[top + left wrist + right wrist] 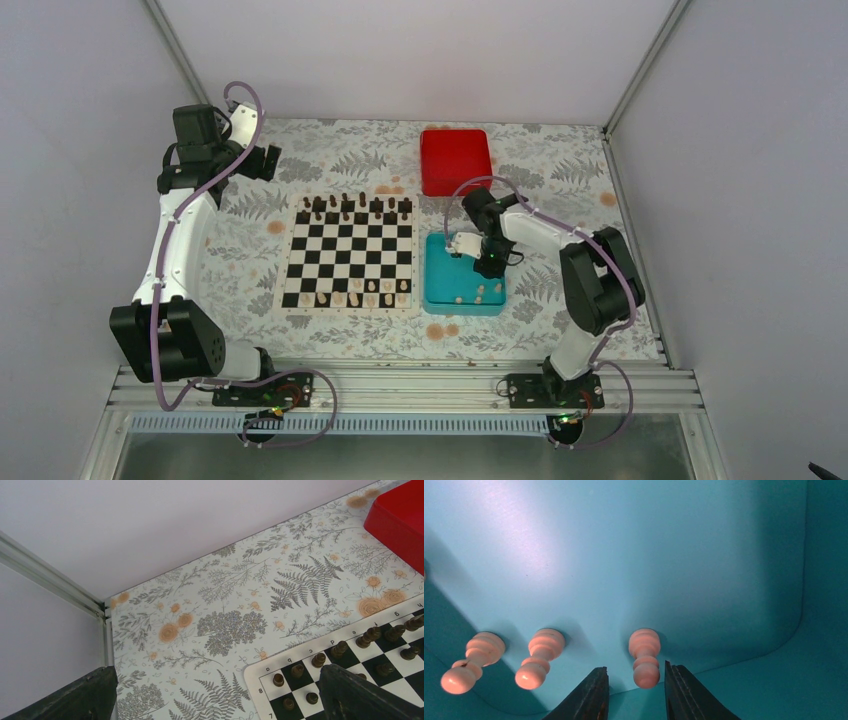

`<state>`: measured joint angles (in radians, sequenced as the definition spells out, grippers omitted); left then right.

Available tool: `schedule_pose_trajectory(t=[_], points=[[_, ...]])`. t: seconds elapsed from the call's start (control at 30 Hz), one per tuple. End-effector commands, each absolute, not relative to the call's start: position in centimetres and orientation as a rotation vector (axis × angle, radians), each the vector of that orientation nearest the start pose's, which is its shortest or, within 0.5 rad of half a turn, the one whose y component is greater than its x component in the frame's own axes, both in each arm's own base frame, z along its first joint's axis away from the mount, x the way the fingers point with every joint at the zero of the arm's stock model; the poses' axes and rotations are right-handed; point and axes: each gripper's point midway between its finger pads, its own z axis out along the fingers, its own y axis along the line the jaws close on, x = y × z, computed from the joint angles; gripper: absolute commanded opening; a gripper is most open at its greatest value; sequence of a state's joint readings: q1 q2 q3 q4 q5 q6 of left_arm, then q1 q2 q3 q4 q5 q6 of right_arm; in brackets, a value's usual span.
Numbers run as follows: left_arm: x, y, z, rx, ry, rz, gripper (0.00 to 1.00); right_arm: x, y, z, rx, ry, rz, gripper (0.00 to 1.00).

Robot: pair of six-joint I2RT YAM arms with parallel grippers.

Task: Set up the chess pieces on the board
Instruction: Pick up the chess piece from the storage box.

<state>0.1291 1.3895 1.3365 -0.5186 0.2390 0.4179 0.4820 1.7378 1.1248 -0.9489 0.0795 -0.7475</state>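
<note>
Now the right fingers [594,695] are down inside the teal tray [724,570], and one pale pawn [644,652] sits just in front of them. Its round head pokes into the gap between the two tips. The pawn seems to stand up on its base, so its long side runs along the gap, not across it. The fingers are a little apart, with a thin strip of tray showing on each side of the head, so they are not gripping it yet. I think the next step is a small squeeze on the head, then a lift straight up so the pawn does not tip

Two more pawns [540,657] stand off to one side, well clear of the tips, so they should not get bumped

The board [350,250] lies on the worktop [330,335] just beside the tray, on the left arm's side. Some pale pieces [370,298] stand along its near row, and dark pieces [345,207] fill the far end. The right arm is much nearer to the tray. The left fingers [350,692] are far off by the board's far corner, spread wide and holding nothing
</note>
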Motion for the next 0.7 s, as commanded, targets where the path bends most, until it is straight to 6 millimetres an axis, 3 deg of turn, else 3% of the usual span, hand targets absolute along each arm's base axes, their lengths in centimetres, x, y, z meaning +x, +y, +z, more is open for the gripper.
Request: schedule_pose_trajectory(t=[0.0, 0.2, 0.43, 0.57, 0.67], points=[[42.6, 1.3, 29.4, 0.448, 2.072, 0.052, 1.0, 27.0, 12.8, 2.6, -1.829, 2.574, -0.095, 0.31], [42.5, 1.3, 29.4, 0.45, 2.071, 0.051, 1.0, 27.1, 12.9, 2.2, -1.828, 2.581, -0.087, 0.26], [42.5, 1.3, 29.3, 0.449, 2.072, 0.052, 1.0, 27.8, 13.5, 3.9, -1.802, 2.557, -0.073, 0.12], [42.5, 1.3, 29.5, 0.451, 2.067, 0.053, 1.0, 28.3, 14.5, 6.7, -1.801, 2.52, -0.071, 0.1], [42.4, 1.2, 29.6, 0.453, 2.064, 0.051, 1.0, 29.2, 17.4, 10.4, -1.821, 2.424, -0.077, 0.09]])
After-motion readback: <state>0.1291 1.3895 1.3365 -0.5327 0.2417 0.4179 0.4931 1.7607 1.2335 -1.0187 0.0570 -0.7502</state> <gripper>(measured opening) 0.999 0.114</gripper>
